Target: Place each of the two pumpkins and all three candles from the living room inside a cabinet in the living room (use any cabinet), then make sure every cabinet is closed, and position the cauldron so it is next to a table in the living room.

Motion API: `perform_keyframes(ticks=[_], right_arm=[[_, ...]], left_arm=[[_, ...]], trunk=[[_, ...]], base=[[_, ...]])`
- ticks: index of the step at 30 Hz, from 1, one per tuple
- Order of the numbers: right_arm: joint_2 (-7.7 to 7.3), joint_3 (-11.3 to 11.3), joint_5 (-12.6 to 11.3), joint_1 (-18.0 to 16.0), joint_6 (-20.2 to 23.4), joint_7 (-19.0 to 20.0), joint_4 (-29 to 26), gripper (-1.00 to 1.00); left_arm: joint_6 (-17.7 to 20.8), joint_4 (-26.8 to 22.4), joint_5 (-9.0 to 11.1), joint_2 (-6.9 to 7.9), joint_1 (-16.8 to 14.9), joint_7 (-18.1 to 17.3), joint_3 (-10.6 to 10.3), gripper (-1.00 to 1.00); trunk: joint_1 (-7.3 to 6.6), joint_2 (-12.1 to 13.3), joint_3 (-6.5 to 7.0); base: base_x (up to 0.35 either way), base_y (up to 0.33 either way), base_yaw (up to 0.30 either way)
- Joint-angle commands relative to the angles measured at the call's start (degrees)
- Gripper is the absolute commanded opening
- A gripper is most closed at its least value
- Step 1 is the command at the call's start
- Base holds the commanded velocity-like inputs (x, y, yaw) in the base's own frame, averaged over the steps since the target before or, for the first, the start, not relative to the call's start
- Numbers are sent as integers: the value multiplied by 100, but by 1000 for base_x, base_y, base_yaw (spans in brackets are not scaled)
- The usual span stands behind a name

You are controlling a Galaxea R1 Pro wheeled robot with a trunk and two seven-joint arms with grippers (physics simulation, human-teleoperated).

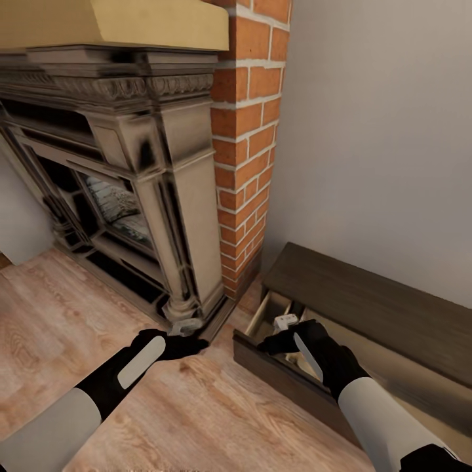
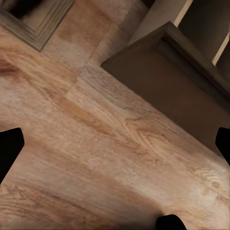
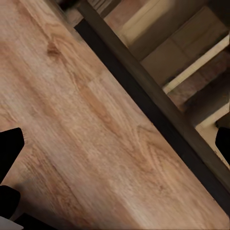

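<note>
The long, low dark-brown cabinet [image 1: 367, 295] stands against the wall at the right, with its end drawer [image 1: 257, 322] pulled out and its tan inside showing. My right gripper [image 1: 272, 342] hovers over that drawer, open and empty; its wrist view looks past the drawer's dark front edge [image 3: 158, 115]. A small pale part of that gripper shows against the drawer. My left gripper [image 1: 196, 342] is open and empty low over the wood floor, left of the drawer's corner [image 2: 163, 72]. The pumpkins, the cauldron and the table are out of view.
An ornate dark fireplace surround [image 1: 131, 196] fills the left, its base post [image 1: 187, 308] close to my left gripper. A red brick column [image 1: 246, 151] stands between it and the cabinet. Wood floor [image 1: 78, 328] stretches toward me.
</note>
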Motion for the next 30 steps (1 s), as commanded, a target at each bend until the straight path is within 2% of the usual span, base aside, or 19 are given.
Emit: perform_keyframes(ticks=[1, 23, 30], right_arm=[[0, 0, -1, 0, 0, 0, 2, 100], [9, 0, -1, 0, 0, 0, 9, 100], [16, 0, -1, 2, 0, 0, 14, 100]], left_arm=[[0, 0, -1, 0, 0, 0, 0, 100], [-10, 16, -1, 0, 0, 6, 0, 100], [-18, 223, -9, -8, 0, 0, 7, 100]], trunk=[[0, 0, 0], [0, 0, 0], [0, 0, -12]], base=[[0, 0, 269], [0, 0, 254], [0, 0, 237]])
